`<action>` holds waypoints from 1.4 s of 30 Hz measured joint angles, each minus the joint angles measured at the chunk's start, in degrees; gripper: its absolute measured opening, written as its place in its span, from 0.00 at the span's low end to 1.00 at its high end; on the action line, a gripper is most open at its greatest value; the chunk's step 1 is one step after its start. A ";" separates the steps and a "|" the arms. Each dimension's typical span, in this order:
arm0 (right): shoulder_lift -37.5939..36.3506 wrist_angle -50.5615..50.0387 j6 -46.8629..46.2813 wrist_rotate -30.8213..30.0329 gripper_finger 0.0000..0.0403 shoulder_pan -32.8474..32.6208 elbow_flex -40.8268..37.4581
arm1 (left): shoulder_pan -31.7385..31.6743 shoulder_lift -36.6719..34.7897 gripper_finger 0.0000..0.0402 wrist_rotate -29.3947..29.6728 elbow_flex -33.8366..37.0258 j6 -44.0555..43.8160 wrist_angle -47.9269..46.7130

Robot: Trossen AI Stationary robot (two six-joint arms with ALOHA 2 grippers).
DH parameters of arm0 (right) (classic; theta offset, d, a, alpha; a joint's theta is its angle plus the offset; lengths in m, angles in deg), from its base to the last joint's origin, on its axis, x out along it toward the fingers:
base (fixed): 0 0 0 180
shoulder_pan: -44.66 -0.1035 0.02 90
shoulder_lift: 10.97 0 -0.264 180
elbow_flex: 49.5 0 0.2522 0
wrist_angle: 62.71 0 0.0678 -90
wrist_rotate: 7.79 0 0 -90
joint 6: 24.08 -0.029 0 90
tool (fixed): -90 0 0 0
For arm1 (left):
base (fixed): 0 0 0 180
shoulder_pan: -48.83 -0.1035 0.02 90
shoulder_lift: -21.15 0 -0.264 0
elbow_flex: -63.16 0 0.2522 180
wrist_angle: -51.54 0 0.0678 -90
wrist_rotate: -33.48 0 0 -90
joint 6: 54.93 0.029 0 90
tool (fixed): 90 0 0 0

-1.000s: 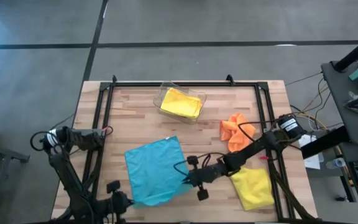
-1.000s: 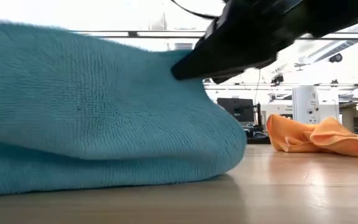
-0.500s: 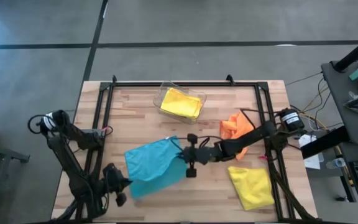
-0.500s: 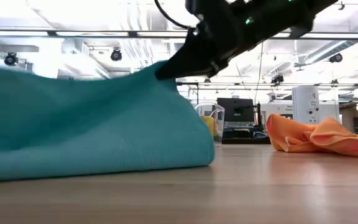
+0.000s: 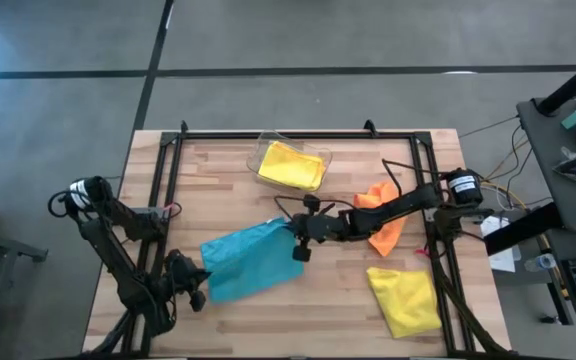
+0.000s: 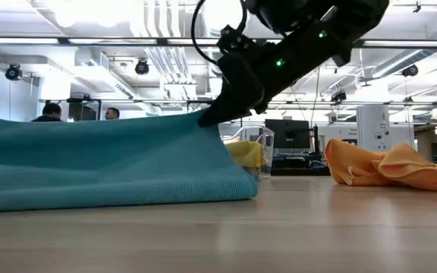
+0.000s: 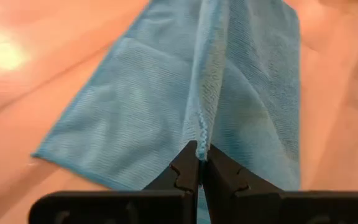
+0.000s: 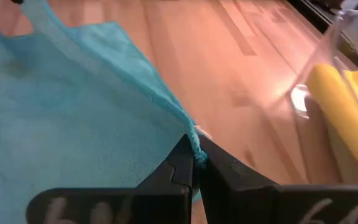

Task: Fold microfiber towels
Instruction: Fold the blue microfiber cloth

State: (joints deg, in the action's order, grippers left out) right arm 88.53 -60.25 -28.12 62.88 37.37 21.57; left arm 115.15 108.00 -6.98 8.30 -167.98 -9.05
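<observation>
Blue towel was held by two corners.
Both the left gripper and right gripper pinched it tight, to fold it over.

The light blue towel runs off the low view's left edge. The orange towel lies partly under the right arm. The second yellow towel, inside the clear bin, is half hidden behind the blue one.

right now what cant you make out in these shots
- Low view: the blue towel fills the left side and hides the table behind it.
- Low view: the yellow towel at the table's near right is cut off by the right edge.
- High view: the right gripper covers the towel corner it pinches.
- High view: the clear bin holds a yellow cloth; anything beneath it is hidden.
</observation>
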 joint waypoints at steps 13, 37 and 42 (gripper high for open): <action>0.02 0.25 0.65 4.33 0.02 4.17 -0.23 | -1.53 0.38 0.00 -9.31 0.65 -5.22 -7.23; 12.74 10.31 -0.91 3.30 0.02 6.97 -0.32 | -6.73 1.36 0.00 -15.19 3.36 3.73 -12.23; 12.90 10.12 -0.90 1.76 0.02 6.96 -0.31 | -6.75 1.36 0.01 -15.12 3.97 4.13 -12.09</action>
State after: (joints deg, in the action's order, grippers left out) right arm 101.43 -50.13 -29.02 64.64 44.33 21.26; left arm 108.40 109.36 -22.10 12.27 -163.85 -21.14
